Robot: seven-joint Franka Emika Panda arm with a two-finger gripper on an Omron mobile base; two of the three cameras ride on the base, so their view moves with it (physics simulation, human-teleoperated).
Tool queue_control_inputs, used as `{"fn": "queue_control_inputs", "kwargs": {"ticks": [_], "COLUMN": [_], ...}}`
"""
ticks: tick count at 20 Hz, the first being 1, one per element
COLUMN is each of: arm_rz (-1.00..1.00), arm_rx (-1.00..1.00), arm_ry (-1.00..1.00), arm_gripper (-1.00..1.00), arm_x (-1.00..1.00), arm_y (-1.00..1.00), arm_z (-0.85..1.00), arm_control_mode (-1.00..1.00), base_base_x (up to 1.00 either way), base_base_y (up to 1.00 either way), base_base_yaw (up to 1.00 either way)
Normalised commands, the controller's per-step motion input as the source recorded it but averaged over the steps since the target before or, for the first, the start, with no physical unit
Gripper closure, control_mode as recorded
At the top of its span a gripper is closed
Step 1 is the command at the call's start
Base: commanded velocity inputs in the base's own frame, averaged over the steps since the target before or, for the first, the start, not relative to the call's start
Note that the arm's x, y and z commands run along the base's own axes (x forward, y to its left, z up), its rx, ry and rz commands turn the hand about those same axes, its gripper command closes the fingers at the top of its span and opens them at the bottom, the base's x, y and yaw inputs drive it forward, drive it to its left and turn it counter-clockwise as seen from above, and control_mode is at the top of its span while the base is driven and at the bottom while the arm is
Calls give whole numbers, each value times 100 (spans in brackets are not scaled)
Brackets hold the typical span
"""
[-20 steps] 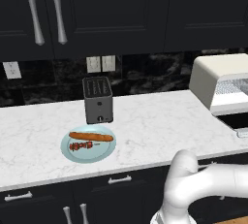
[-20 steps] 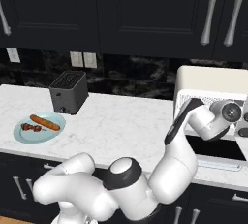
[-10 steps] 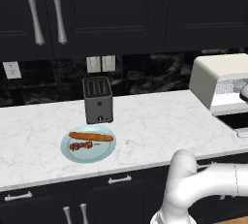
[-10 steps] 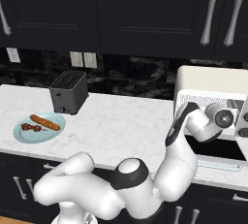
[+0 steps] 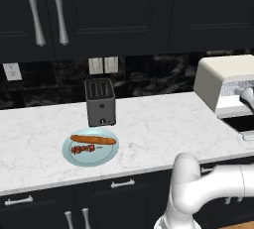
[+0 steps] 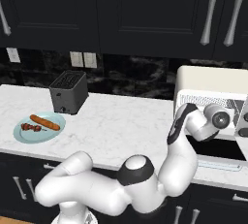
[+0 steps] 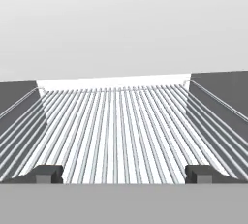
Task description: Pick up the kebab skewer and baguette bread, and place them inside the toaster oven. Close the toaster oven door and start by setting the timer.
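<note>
Wire rack (image 7: 116,131) bare under claw (image 7: 124,173), jaws wide, nothing held, at toaster oven (image 6: 213,89) mouth. Kebab skewer (image 5: 84,149) and baguette bread (image 5: 93,139) wait on blue plate (image 5: 74,157), well left on worktop (image 5: 149,124). Best back straight out, then reach the plate

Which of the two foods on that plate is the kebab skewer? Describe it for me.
On the white marble counter, in front of the dark slot toaster, sits a pale blue plate. The kebab skewer lies on its near side: short, with red and brown chunks, unlike the long orange-brown baguette behind it.
</note>
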Motion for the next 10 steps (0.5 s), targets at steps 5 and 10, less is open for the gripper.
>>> {"fn": "queue_control_inputs", "kwargs": {"ticks": [5,10], "arm_rz": [0,0], "arm_rx": [0,0], "arm_ry": [0,0], "arm_gripper": [-100,-100], "arm_x": [39,41], "arm_y": [-10,-7], "arm_z": [-26,-4], "arm_control_mode": [-100,-100], "base_base_x": [0,0], "base_base_y": [0,0], "base_base_yaw": [0,0]}}
